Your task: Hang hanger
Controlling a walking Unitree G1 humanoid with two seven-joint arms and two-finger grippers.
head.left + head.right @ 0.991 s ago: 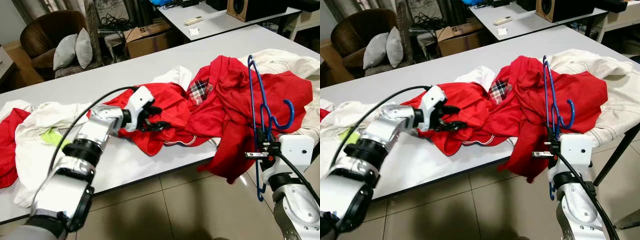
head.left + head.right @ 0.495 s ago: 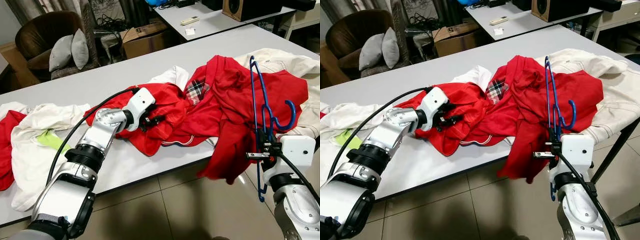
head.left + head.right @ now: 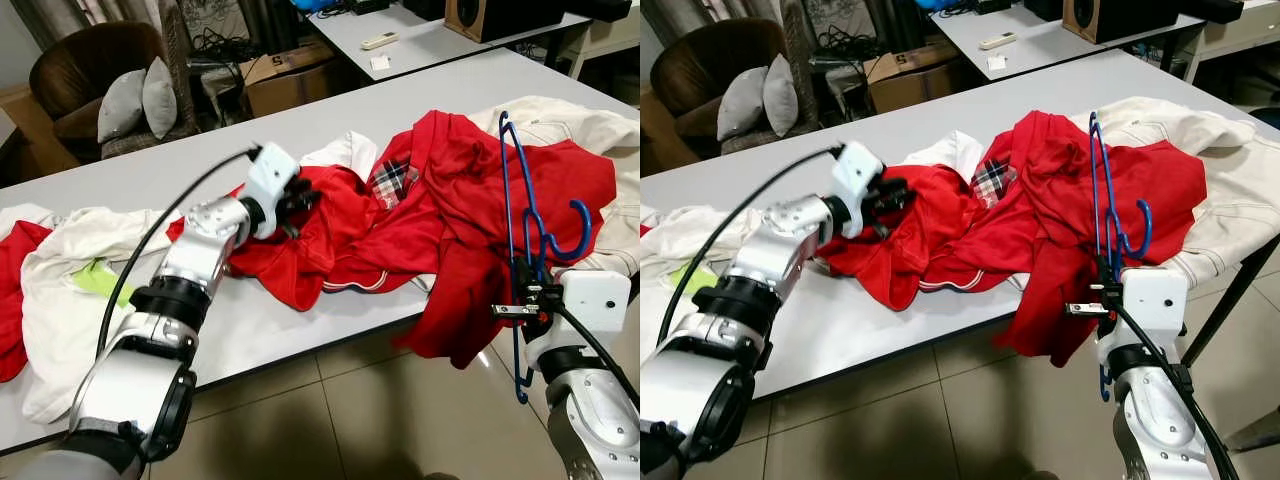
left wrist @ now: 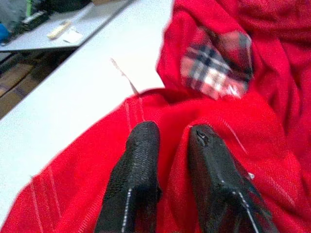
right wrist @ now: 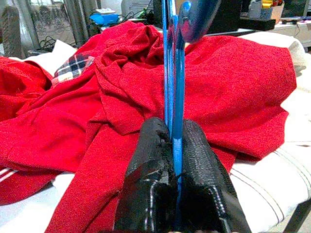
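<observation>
The right gripper [image 3: 527,290] is squeezed tight on the blue hanger [image 3: 520,215], which stands tall just past the surface's near edge. The left gripper [image 3: 295,200] pinches the red shirt [image 3: 440,200] mid-surface. The shirt's checked collar [image 3: 395,182] lies between them, so the hanger must go toward it.

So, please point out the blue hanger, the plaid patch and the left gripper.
blue hanger [image 3: 516,200], left eye view, on its long upright bar.
plaid patch [image 3: 394,183], left eye view, its middle.
left gripper [image 4: 172,145], left wrist view, between its fingertips.
</observation>
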